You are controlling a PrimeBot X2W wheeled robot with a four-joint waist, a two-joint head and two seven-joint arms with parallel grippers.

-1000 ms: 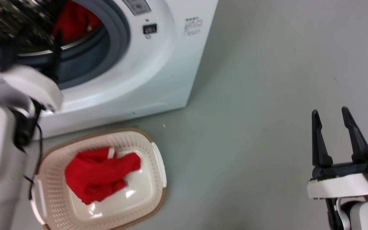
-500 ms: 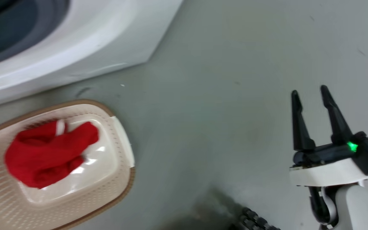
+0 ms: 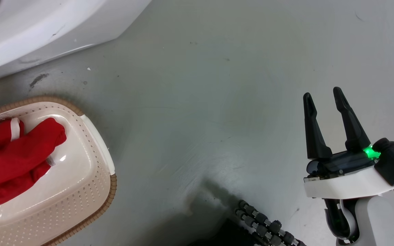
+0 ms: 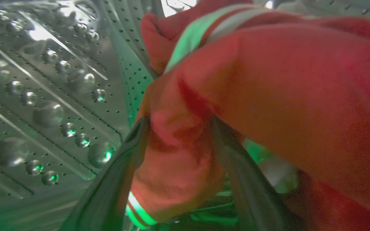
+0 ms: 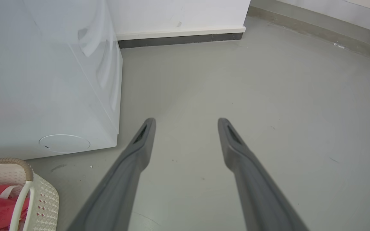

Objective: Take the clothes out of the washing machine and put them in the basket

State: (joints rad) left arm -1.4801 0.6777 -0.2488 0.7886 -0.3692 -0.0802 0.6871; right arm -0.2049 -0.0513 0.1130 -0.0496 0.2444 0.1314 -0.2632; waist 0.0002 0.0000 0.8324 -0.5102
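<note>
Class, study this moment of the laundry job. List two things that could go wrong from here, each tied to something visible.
1. The left gripper straddles a small fold of the red garment in the drum, jaws wide; a thin grip may slip when pulled.
2. The basket already holds the other garment in a heap; the next could drape over the rim.

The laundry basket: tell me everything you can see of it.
The basket is a cream-white oval tub, plastic-looking, with small holes in its walls, a brown woven-look rim and a white side handle. It stands upright on the grey floor before the washing machine, a strip of floor between them. A red garment with a white band lies crumpled inside, leaving part of the glossy bottom bare.
</note>
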